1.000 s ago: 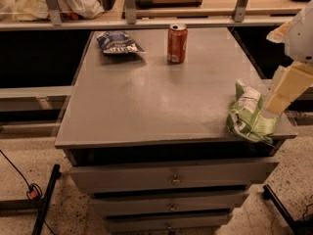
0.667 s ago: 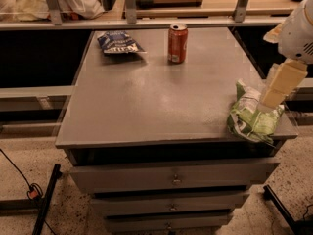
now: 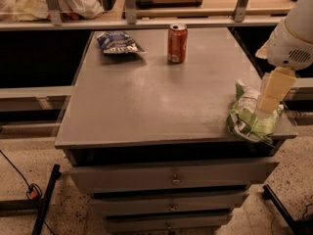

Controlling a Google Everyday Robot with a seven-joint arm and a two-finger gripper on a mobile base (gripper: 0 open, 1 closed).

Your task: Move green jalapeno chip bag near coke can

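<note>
Swung since a second ago from a clear slant to nearly upright, and drawn a little toward the coke can [image 3: 177, 43]: the cream gripper finger [image 3: 276, 84] under the white arm housing [image 3: 293, 38]. No matching shift in the green jalapeno chip bag [image 3: 244, 124] or in anything else on the desk [image 3: 146, 102].

Tool [image 3: 266, 110]: sits at the lower end of the white arm housing, far forward and to the picture's right of the coke can, and meets the top of the green jalapeno chip bag as seen from here. Spread or pressed together: spread.

Green jalapeno chip bag: lies crumpled on the desk, light green and white with dark print, well apart from the coke can, diagonally forward and rightward of it.

Coke can: stands upright, silver top up, red-orange side facing the camera.

Dark blue chip bag [image 3: 117, 42]: lies flat to the picture's left of the coke can, near it but not touching, about level with it.

Grey drawers [image 3: 171, 179]: stacked under the desk top, forward of and below the coke can, each with a small knob at its middle.

Black rod [image 3: 47, 195]: leans on the speckled floor, far forward and leftward of the coke can.
</note>
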